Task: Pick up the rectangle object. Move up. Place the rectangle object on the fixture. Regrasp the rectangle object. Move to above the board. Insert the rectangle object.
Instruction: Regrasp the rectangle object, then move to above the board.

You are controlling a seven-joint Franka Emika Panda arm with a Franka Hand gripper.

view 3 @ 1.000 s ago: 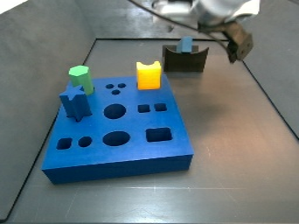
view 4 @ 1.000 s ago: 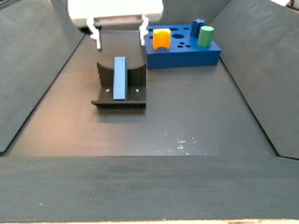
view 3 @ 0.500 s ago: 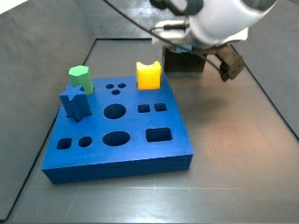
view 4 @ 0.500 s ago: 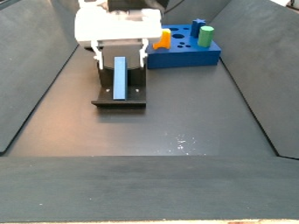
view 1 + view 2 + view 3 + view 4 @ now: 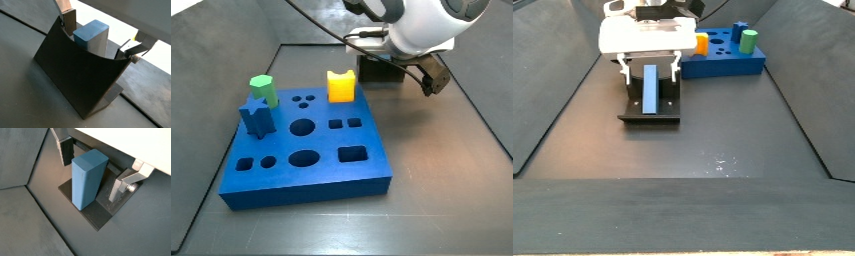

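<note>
The rectangle object [image 5: 652, 88], a slim light grey-blue bar, rests in the notch of the dark fixture [image 5: 651, 108]. In both wrist views the rectangle object [image 5: 90, 36] [image 5: 85, 180] has a gap on either side. My gripper [image 5: 649, 72] is down over the fixture and stands open around the bar. One of its fingers [image 5: 65, 150] is on one side and the other [image 5: 125, 184] on the opposite side, neither touching it. In a side view the gripper [image 5: 401, 66] hides the bar. The blue board [image 5: 305, 150] lies apart from the fixture.
On the board stand a yellow notched block [image 5: 341, 87], a green piece [image 5: 261, 87] and a darker blue peg [image 5: 255, 118]. The board [image 5: 727, 64] sits behind the fixture in a side view. Sloped grey walls [image 5: 553, 90] enclose the floor.
The gripper has come down from above the fixture, and its fingers now straddle the bar. The bar and the fixture have not moved.
</note>
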